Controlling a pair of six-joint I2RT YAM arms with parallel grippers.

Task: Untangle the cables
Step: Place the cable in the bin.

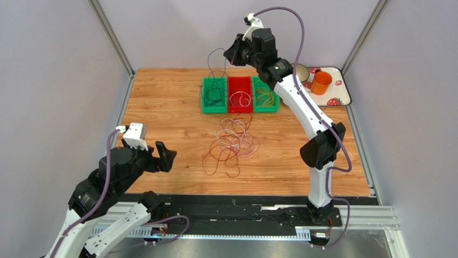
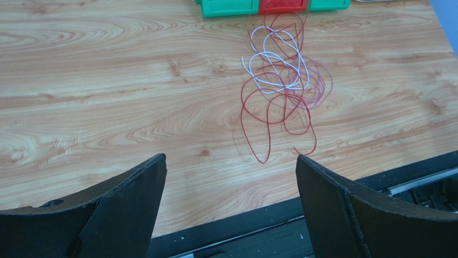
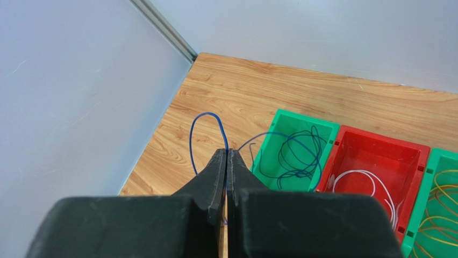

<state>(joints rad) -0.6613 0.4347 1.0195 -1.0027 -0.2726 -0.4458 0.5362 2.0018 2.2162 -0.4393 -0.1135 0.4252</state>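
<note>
- Cables [image 1: 232, 144] [image 2: 279, 86] lay mostly in a loose tangle of red, white and purple loops on the middle of the table, just in front of three bins.
- One blue cable [image 1: 211, 67] [image 3: 206, 122] was lifted clear of the heap. It looped up from the right gripper's fingertips and trailed down towards the left green bin [image 1: 215, 110] [image 3: 265, 142].
- That left green bin held dark coiled cables [image 3: 297, 153].
- The red bin [image 1: 240, 109] [image 3: 376, 134], in the middle of the row, held a white cable [image 3: 365, 180].
- The right green bin [image 1: 266, 109] [image 3: 430, 161] held yellow and orange loops [image 3: 443, 204].
- The table [image 1: 161, 107] had a wood-grain top and stood between pale walls. A tray [image 1: 341, 97] with an orange cup [image 1: 321, 83] sat at its far right corner.
- The right gripper [image 1: 235, 54] [image 3: 226, 153] was raised high over the far edge, behind the left green bin, with the arm stretched forward. Its jaws were pressed together on the blue cable.
- The left gripper [image 1: 166, 156] [image 2: 231, 158] hung well above the near left of the table and pointed towards the tangle. Its jaws were spread wide and held nothing.
</note>
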